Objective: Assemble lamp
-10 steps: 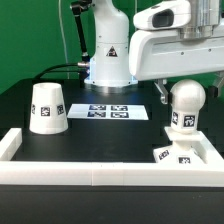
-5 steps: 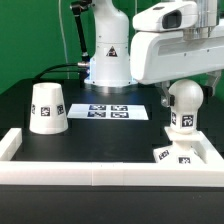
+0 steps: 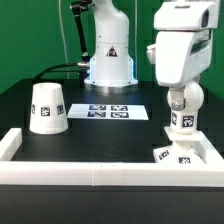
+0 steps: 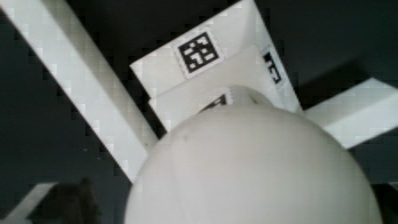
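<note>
While the bulb (image 3: pixel 183 112) is stood on the base (image 3: pixel 173 157), the gripper (image 3: pixel 184 94) is held open over it. Contact seems not made; fingers hidden.

Nothing legible as words or numbers; only coded tags and one warning sign.
Black-and-white square tags are seen on the shade (image 3: pixel 48 108) at the exterior view's left, on the bulb (image 3: pixel 184 108) and base (image 3: pixel 165 154) at lower right, and in two rows on the marker board (image 3: pixel 112 111) at centre. A triangular warning sign is carried by the arm's pedestal (image 3: pixel 110 65) at upper centre. Two more tags are shown on the base (image 4: pixel 222 70) in the wrist view.
</note>
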